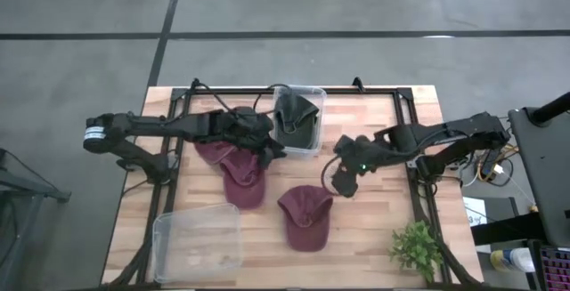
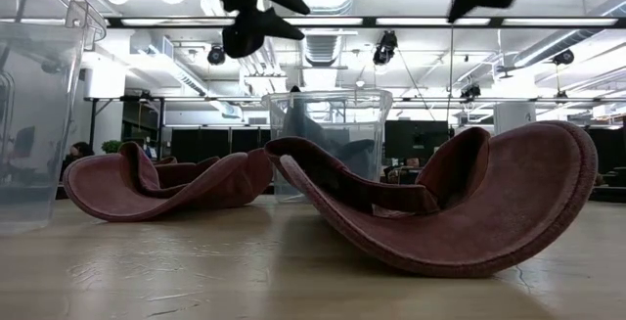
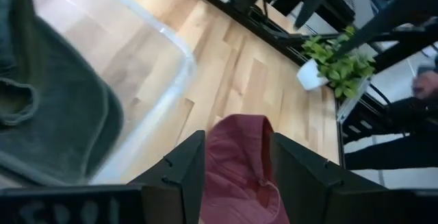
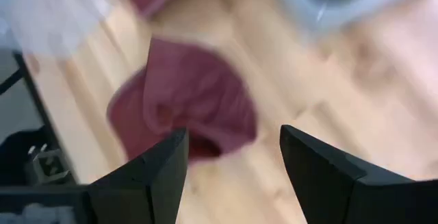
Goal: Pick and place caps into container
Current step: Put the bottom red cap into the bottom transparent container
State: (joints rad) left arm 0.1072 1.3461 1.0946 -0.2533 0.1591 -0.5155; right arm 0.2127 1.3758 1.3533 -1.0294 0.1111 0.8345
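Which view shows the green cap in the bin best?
The high view: the green cap lies whole inside the clear bin. The left wrist view shows only part of it; the low view shows it dimly through the wall.

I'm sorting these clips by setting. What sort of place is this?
Probably a robotics lab or workshop in a large open room: a wooden table on a bare grey floor, exposed ceiling ducts with strip lights, and a person beside the rig.
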